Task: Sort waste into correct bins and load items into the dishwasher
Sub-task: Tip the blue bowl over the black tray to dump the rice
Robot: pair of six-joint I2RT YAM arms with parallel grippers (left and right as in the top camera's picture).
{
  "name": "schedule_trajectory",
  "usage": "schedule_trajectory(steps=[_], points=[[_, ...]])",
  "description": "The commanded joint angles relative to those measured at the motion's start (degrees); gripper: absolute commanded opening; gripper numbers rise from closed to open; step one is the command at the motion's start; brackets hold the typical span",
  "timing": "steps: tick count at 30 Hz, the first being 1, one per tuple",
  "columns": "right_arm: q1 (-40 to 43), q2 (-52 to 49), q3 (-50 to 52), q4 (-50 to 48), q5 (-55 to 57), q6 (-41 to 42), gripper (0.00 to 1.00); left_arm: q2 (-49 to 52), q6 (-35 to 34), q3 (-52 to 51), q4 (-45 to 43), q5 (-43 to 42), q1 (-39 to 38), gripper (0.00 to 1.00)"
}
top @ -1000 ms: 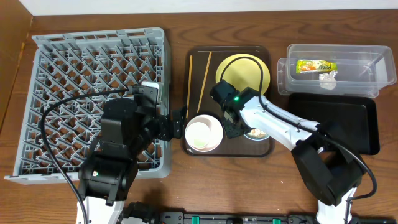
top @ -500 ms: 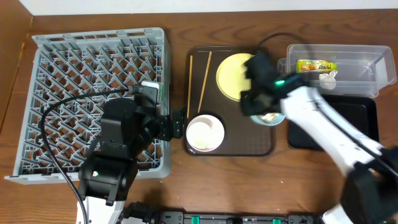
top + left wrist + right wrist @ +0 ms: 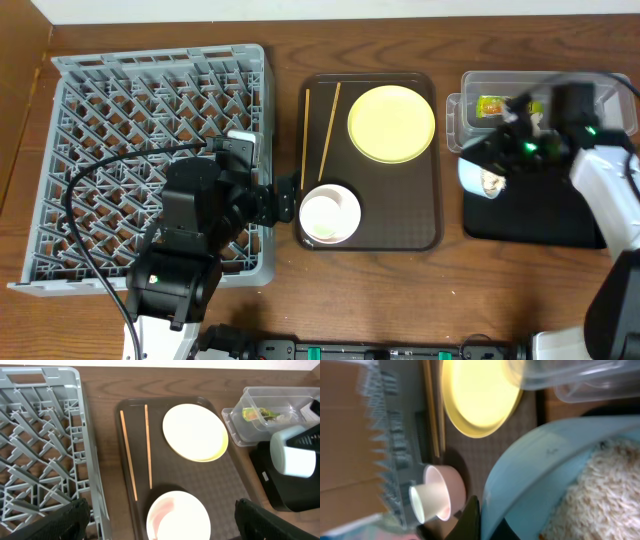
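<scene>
The right gripper (image 3: 508, 158) is clamped on the rim of the blue bowl (image 3: 478, 180), with one dark finger (image 3: 470, 520) showing at the rim in the wrist view. The bowl hangs above the left end of the black tray (image 3: 560, 215), near the table's right edge. The tub (image 3: 590, 95) lies just beyond it toward the far right corner, with the wrapper (image 3: 495, 105) inside.

Rice (image 3: 600, 495) fills the bottom of the bowl. The bowl looks tipped, though blur hides how far.

The next move turns on one relation: the tray is directly under the bowl, its long axis running left to right, while the tub sits one step farther back. My guess is the rice is meant for one of these two bins; which one I cannot tell.

The right arm stretches out from the near right corner, its wrist bent over the tray.

The left gripper (image 3: 283, 200) is spread wide and idle at the rack's (image 3: 150, 160) right side, facing the white bowl (image 3: 328, 214), plate (image 3: 391, 122) and chopsticks (image 3: 320, 130).
</scene>
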State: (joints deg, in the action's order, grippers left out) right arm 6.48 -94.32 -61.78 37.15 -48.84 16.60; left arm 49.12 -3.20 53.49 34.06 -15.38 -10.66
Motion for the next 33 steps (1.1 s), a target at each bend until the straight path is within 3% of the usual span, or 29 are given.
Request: schedule_trajectory(steps=[1,9,20,22,23,24,26,28,30,32,33], points=[[8.7,0.2,7.56,-6.23,-24.04,-13.0,0.01,-0.13,-0.52,1.22,-0.17,-0.9,-0.04,0.93],[21.62,0.2,17.03,-19.37,-40.5,-14.49,0.01,-0.15,-0.52,1.22,-0.17,-0.9,-0.04,0.93],[23.98,0.2,17.31,-19.65,-37.13,-14.88,0.01,-0.15,-0.52,1.22,-0.17,-0.9,-0.04,0.93],[23.98,0.2,17.33,-19.78,-32.11,-9.09,0.01,-0.15,-0.52,1.22,-0.17,-0.9,-0.04,0.93],[23.76,0.2,17.33,-20.13,-35.63,-7.54,0.01,-0.15,-0.52,1.22,-0.17,-0.9,-0.04,0.93],[23.39,0.22,17.31,-21.55,-40.57,-9.86,0.01,-0.13,-0.52,1.22,-0.17,-0.9,-0.04,0.93],[23.06,0.24,17.25,-22.58,-37.79,-9.64,0.01,-0.15,-0.52,1.22,-0.17,-0.9,-0.04,0.93],[23.15,0.2,17.29,-22.62,-33.68,-4.09,0.01,-0.15,-0.52,1.22,-0.17,-0.9,-0.04,0.93],[23.04,0.2,17.27,-24.52,-40.28,-5.2,0.01,-0.13,-0.52,1.22,-0.17,-0.9,-0.04,0.93],[23.08,0.22,17.27,-26.47,-37.24,-4.66,0.01,-0.15,-0.52,1.22,-0.17,-0.9,-0.04,0.93],[23.15,0.2,17.27,-26.69,-33.2,2.54,0.01,-0.15,-0.52,1.22,-0.17,-0.9,-0.04,0.93]])
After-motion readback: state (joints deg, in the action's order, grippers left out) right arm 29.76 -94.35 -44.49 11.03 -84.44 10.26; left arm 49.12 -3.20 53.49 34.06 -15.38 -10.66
